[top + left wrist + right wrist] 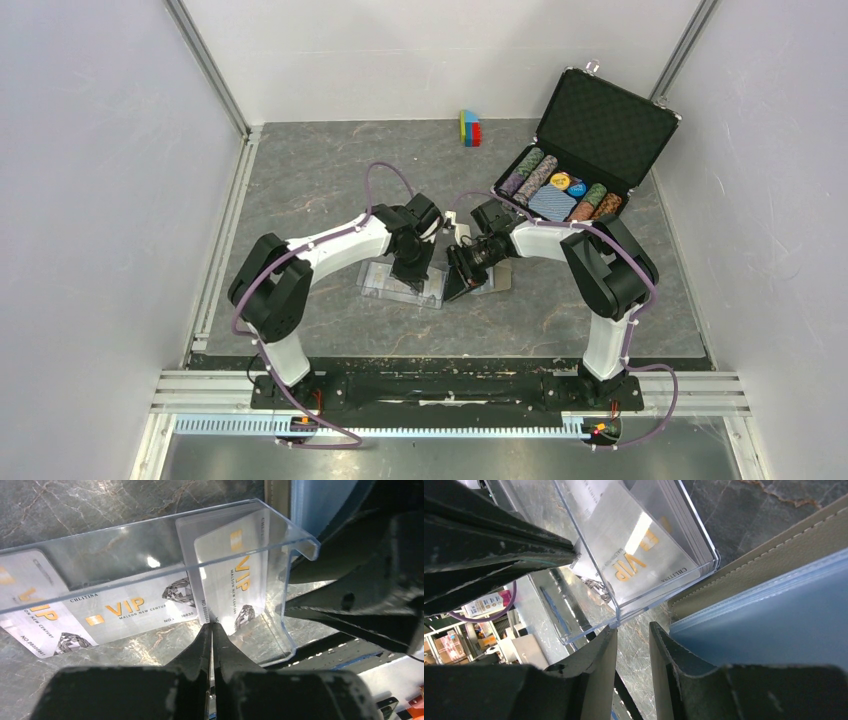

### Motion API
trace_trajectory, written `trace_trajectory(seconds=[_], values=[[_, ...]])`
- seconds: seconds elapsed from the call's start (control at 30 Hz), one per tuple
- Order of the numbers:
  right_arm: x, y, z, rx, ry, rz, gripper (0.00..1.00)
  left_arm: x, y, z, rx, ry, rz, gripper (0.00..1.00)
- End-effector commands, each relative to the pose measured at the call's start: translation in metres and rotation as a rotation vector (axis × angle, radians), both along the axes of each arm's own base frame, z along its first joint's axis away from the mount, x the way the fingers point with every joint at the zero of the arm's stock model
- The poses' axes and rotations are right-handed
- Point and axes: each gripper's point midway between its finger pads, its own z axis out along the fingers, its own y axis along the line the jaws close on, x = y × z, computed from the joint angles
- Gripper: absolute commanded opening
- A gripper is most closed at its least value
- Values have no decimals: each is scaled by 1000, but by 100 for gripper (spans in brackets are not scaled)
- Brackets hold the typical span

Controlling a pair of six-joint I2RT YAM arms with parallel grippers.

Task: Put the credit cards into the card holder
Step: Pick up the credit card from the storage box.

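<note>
Two black fingers [196, 655] of the left gripper [212, 626] are pressed together to a hairline slit and appear to pinch the bottom corner of a pale silver plastic credit card [235, 575] standing tilted inside the clear plastic case [298, 539]; more silver cards [125, 611] lie flat beside it, the leftmost cut off; the right gripper [633, 632] is slightly parted around nothing, the case corner just beside one tip, the taupe stitched card holder [754, 560] with blue lining just beside the other; gold print reads "VIP", "MALSON NEW CENTURY", "CHLITINA"; the serial digits are partly hidden.
</note>
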Motion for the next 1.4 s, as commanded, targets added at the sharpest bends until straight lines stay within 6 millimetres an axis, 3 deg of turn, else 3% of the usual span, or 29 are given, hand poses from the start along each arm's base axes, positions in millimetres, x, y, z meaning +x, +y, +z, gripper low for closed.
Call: trace_trajectory(seconds=[0.0, 0.27, 0.43, 0.53, 0.63, 0.8, 0.9, 1.1, 1.2, 1.27, 1.37], values=[[3, 6, 9, 39, -40, 12, 32, 18, -44, 46, -209, -114, -24, 6], [2, 5, 9, 38, -40, 13, 32, 13, -48, 41, -236, -83, -12, 6], [1, 5, 8, 37, -38, 15, 32, 13, -45, 30, -204, -72, -10, 20], [1, 5, 8, 38, -39, 16, 32, 10, -49, 24, -218, -45, -20, 22], [1, 5, 10, 41, -44, 16, 32, 10, -50, 22, -225, -40, -26, 20], [3, 5, 12, 39, -59, 13, 33, 8, -55, 24, -270, -32, -30, 4], [5, 5, 14, 38, -70, 9, 33, 8, -54, 26, -293, -34, -20, 2], [6, 5, 13, 39, -71, 9, 33, 6, -47, 16, -273, -12, -8, 22], [6, 5, 15, 39, -77, 9, 33, 4, -42, 6, -232, 15, -3, 19], [7, 5, 16, 39, -82, 6, 34, 4, -39, 4, -210, 18, -4, 8], [10, 5, 22, 43, -109, 1, 37, 7, -38, 12, -212, -16, 2, 2]])
